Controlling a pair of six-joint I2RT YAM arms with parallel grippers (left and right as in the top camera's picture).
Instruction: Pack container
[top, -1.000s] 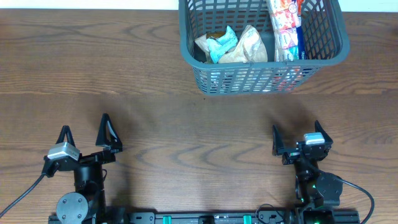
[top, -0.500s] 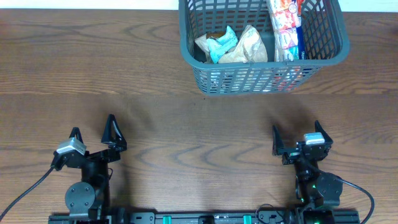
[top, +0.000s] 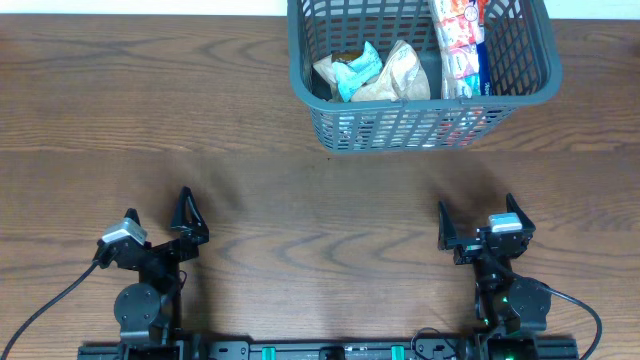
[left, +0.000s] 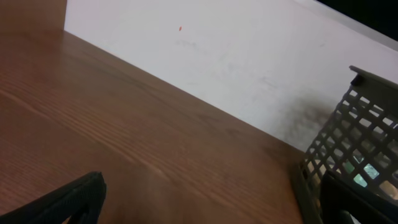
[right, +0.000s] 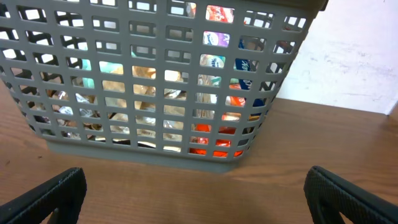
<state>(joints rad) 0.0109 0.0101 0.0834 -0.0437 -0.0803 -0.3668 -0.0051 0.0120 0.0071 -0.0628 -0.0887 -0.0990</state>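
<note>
- Brown wood-grain table (top: 300, 150) fills the overhead view. The large dark grey-blue rectangular plastic basket with lattice sides (top: 420, 128), the container, stands at the far edge, right of centre, partly cut off by the frame.
- Overhead view, contents: a light blue crinkled packet (top: 357, 72) lies against a tan paper-like packet (top: 402, 75) on the left of the floor; a stack of red-and-white packets (top: 460, 45) lies along the right side.
- Overhead view, arms: the left end effector (top: 157, 204) and the right end effector (top: 476, 203) sit near the front edge, well apart from the container, each with its jaws spread wide and gripping no object.
- Left wrist view: bare table runs back to a white wall (left: 217, 56). One corner of the container shows at the right edge. A dark finger (left: 74, 198) enters at the lower left.
- Right wrist view: the container's near wall spans the upper frame, with tan, blue and red packets visible through the lattice. Two dark fingertips (right: 50, 193) occupy the lower corners, far apart.
</note>
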